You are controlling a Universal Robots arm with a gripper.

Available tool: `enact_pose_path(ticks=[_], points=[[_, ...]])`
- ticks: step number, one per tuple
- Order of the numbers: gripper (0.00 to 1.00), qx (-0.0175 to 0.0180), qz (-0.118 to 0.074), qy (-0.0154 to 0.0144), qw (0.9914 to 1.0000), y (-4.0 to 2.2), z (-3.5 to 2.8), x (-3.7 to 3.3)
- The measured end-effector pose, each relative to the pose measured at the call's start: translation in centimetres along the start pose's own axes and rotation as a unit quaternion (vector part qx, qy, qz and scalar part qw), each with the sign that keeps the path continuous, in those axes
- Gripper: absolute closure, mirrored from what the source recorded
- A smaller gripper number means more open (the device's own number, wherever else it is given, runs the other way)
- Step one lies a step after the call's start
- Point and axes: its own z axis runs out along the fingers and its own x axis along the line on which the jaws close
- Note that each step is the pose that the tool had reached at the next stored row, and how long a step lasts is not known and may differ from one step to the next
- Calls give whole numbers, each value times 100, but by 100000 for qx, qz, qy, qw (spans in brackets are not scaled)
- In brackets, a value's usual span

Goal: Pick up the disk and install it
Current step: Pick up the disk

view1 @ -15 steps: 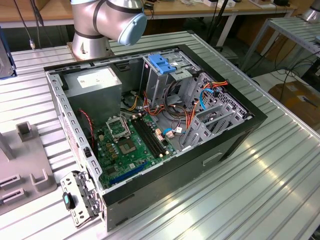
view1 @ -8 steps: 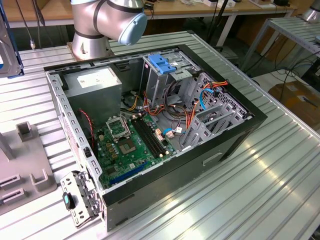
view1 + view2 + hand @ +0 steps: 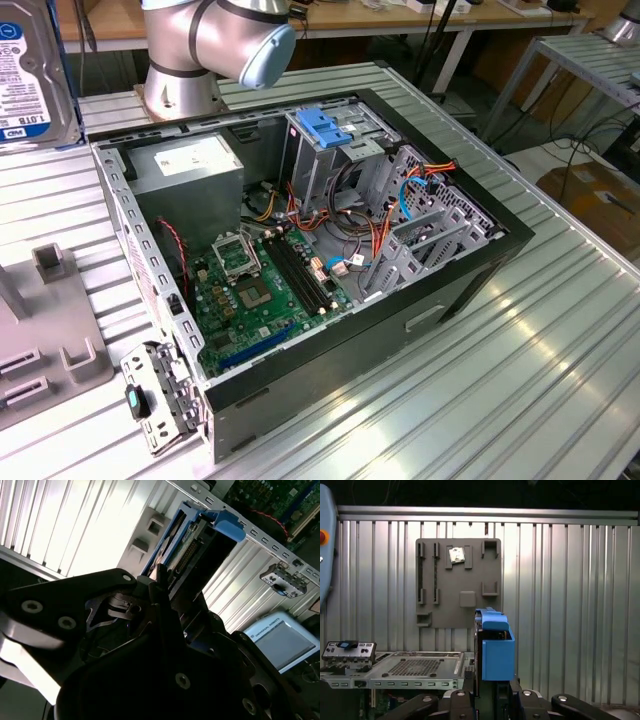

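One grip carries everything here: the end effector [image 3: 493,694] is clamped on the disk [image 3: 496,650], which stands on edge between its fingers in both wrist views, with a blue rail along the edge facing us. In the exterior view the disk sits high at the exterior view's left, above the tabletop [image 3: 520,380] and well apart from the open computer case [image 3: 480,262].

We judge the hold to be narrow, low on the body, so a jolt could tilt or slip the disk. A tilted disk would likely jam its rails against the drive cage [image 3: 318,165] rather than slide in. The blue latch [image 3: 325,125] on top of that cage is another thing it might strike. Loose cables [image 3: 375,235] lie just beside the bays and could snag or get pinched. A drop over the case would land on the motherboard [image 3: 250,290].

As for writing, the disk's white label has a blue band and black print, and the power-supply box [image 3: 190,175] carries a white sticker. We leave both unread.
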Motion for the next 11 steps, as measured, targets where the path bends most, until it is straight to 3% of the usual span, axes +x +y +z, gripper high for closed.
enact_pose_path(ticks=[8,9,11], points=[[65,1,-1,-1,100000,-241,3,2],[65,-7,-1,1,100000,-313,3,3],[65,-4,-2,1,100000,-377,4,4]])
